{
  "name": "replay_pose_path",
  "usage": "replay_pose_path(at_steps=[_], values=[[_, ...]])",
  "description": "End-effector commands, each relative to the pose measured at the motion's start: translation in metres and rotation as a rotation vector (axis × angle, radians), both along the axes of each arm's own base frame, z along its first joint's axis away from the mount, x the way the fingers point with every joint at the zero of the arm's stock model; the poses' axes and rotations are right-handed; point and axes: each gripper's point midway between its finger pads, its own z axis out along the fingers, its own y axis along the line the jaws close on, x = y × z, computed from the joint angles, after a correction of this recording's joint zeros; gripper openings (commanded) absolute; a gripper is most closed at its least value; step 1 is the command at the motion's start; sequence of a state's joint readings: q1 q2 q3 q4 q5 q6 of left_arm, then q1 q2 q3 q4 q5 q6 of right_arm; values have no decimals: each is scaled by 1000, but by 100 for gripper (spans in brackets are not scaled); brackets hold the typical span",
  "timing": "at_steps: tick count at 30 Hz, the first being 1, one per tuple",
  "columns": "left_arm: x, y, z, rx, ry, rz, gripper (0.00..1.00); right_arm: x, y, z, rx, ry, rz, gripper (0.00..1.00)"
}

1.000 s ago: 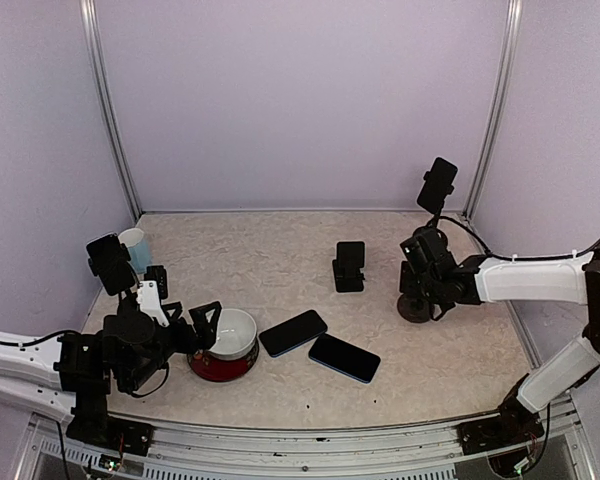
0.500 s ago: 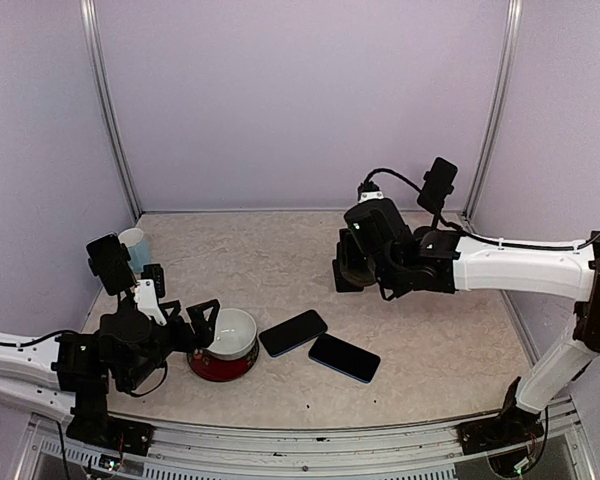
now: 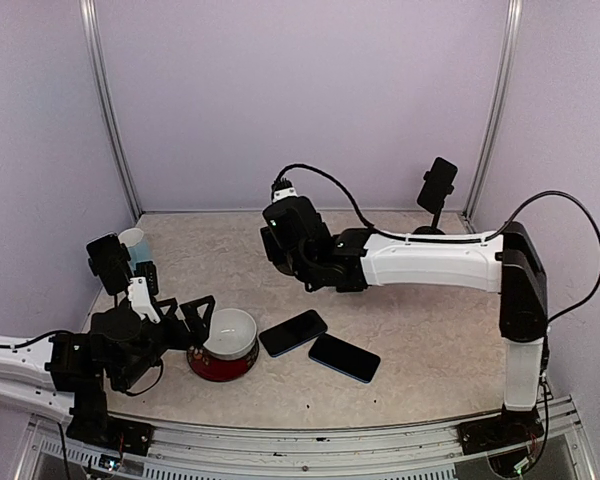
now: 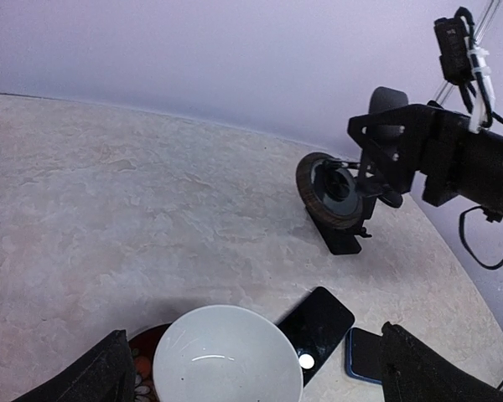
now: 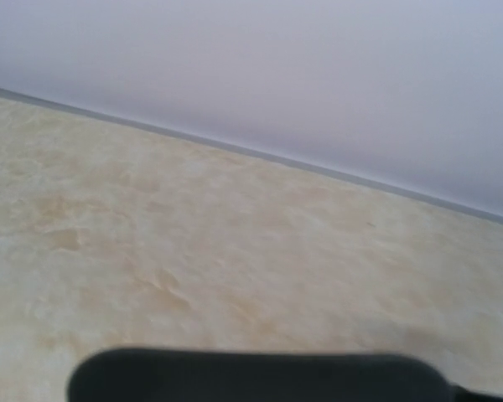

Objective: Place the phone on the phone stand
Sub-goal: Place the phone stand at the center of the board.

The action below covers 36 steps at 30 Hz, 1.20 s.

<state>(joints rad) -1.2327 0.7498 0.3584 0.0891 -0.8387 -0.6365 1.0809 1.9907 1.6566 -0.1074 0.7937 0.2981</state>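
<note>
Two phones lie flat near the front: a black one [image 3: 293,332] [image 4: 317,322] and a blue-edged one [image 3: 344,357] [image 4: 365,356]. The small black phone stand [image 4: 345,241] stands behind them; in the top view my right arm hides it. My right gripper [image 3: 286,246] reaches left over the table's middle and is shut on a round black disc [image 4: 330,189], held tilted just above the stand. The right wrist view gives only a blurred dark bar and table. My left gripper [image 3: 177,302] [image 4: 251,375] is open, held well above the table at the front left, over and to the left of the bowls.
A white bowl [image 3: 234,330] [image 4: 222,356] sits inside a red bowl [image 3: 218,366]. Clamp mounts holding phones stand at the back right [image 3: 439,185] and far left [image 3: 108,258]. A pale blue cup [image 3: 135,243] is by the left wall.
My right arm has swept from the right side leftward across the table, carrying the round disc off the surface. The left arm has barely shifted.
</note>
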Motion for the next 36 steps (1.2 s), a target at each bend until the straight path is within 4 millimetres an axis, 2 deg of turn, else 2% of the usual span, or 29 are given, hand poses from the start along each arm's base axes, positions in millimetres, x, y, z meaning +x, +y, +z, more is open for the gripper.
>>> replay_pose_path(at_steps=[1,8,12,17,36], values=[[-2,3,1,-6,5,4,99,19,42,4,54,-52,24,60],[-4,9,2,-9,8,15,99,41,88,-14,117,-79,35,60],[-4,12,4,-8,6,22,99,48,101,-33,140,-69,24,60],[-3,13,4,0,5,28,99,50,104,-51,180,-43,-2,60],[-3,11,-3,13,16,30,99,60,100,-99,229,46,-36,65]])
